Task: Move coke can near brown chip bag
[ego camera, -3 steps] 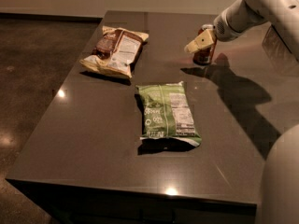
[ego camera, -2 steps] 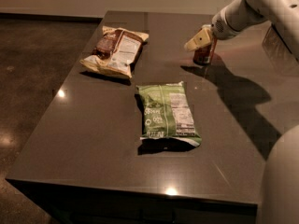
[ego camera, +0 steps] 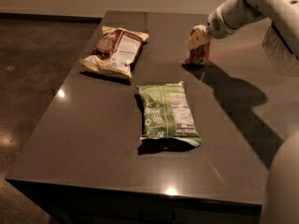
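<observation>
Toward the far right of a dark table (ego camera: 93, 139), a small red coke can (ego camera: 199, 56) stands upright. Right at its top, overlapping its upper part, sits the cream-coloured gripper (ego camera: 198, 37), on a white arm (ego camera: 243, 8) reaching in from the upper right. Whether the gripper clasps the can or only sits against it cannot be told from this angle. Well to the can's left, the brown chip bag (ego camera: 116, 50) lies flat. A green chip bag (ego camera: 167, 113) lies nearer the camera, apart from both.

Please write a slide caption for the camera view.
Gripper at the upright coke can, apart from the brown chip bag.
</observation>
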You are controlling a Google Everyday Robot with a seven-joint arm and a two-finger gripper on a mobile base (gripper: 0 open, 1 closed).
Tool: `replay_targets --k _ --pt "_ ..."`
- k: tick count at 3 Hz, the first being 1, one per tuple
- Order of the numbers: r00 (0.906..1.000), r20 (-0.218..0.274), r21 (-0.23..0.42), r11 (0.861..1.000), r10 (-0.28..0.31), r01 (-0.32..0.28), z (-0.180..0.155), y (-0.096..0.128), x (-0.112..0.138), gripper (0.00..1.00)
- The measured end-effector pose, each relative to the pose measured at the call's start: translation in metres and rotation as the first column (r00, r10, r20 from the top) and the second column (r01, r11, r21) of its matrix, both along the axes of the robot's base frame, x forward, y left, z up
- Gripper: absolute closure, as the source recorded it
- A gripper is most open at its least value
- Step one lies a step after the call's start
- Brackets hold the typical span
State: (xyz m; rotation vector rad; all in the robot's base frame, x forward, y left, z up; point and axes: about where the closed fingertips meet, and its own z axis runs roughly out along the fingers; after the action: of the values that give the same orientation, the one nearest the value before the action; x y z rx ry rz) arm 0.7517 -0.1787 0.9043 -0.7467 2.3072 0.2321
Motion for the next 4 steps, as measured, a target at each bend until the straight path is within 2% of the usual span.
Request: replay_targets --k 1,2,3,4 --pt "0.996 -0.008 0.012 0.996 0.089 -0.089 0.006 0.032 -0.013 0.88" --pt "0.979 -0.016 0.029 0.979 0.203 -0.203 0.005 0.075 -0.025 1.0" --pt "0.9577 -0.026 0.065 0.957 0.286 -0.284 -0.005 0.114 -0.029 1.0" --pt "0.9388 0.008 0.103 0.934 0.344 -0.343 -0.005 0.143 -0.029 1.0"
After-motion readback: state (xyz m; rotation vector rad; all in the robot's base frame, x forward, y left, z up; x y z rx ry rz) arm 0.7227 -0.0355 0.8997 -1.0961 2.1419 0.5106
